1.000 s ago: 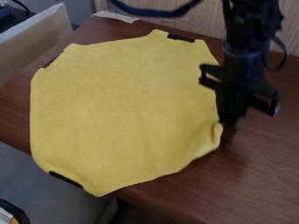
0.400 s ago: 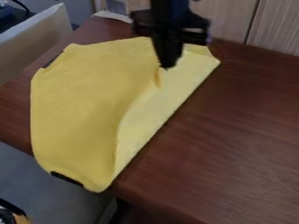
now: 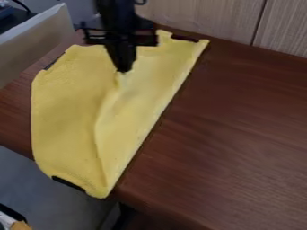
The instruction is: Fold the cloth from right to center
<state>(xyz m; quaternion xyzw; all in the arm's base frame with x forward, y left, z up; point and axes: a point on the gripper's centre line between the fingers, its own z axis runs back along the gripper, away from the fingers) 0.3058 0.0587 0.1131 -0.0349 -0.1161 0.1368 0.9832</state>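
Gripper (image 3: 124, 69) tips are pressed together on the edge of the yellow cloth (image 3: 63, 112), so the cloth seems to be held in a small pinch. The gripper is seen over the top part of the cloth, and is pointed down. From the pinch, the turned-over flap (image 3: 141, 101) is spread out to the right, as far as a long, slanted fold line. The loose edge of the flap is bent and a bit wavy below the gripper, and some of it looks to be lifted.

Most of the job looks to be done. The right side is brought over, and its edge is carried near the middle of the cloth. What is left, it seems, is for the edge to be laid down, let go and made flat. If the cloth is let go from too high, the flap may be puffed up or slid back a little.

The left side is spread on the brown table (image 3: 234, 134), and the low left corner is set past the table's edge. One dark patch (image 3: 69, 184) is seen at that corner, and another dark strip (image 3: 185, 38) is seen at the top right. Behind the table, a wood panel (image 3: 201, 15) is seen.
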